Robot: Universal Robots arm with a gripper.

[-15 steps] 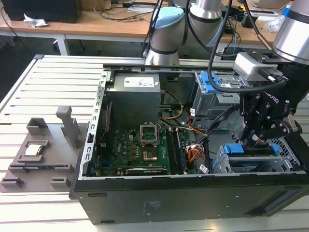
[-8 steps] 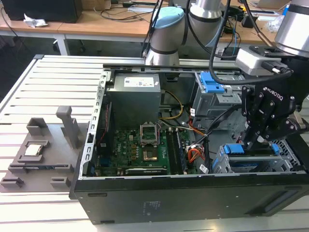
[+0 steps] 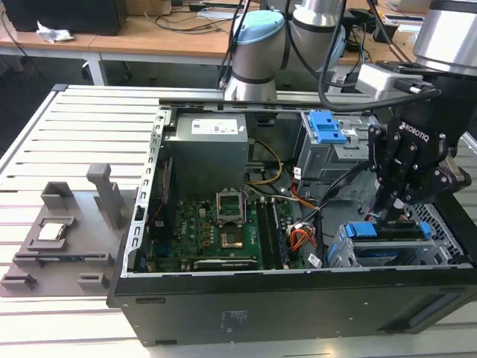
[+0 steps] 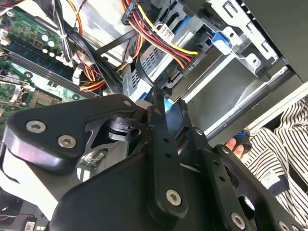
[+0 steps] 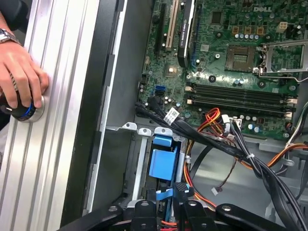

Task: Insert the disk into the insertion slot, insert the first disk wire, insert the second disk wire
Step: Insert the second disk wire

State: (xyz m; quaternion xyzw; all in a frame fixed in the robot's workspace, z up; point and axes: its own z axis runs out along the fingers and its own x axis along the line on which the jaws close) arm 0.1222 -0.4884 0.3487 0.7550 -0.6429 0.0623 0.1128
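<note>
Hand point(image 3: 400, 211) over half-hidden disk point(image 3: 389, 253).

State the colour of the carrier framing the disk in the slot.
Bright blue; the carrier around the disk shows best in the exterior view, under the gripper.

A lab: slatted aluminium bench point(image 3: 89, 127), robot arm point(image 3: 257, 52), cluttered desks point(image 3: 149, 33) behind
</note>
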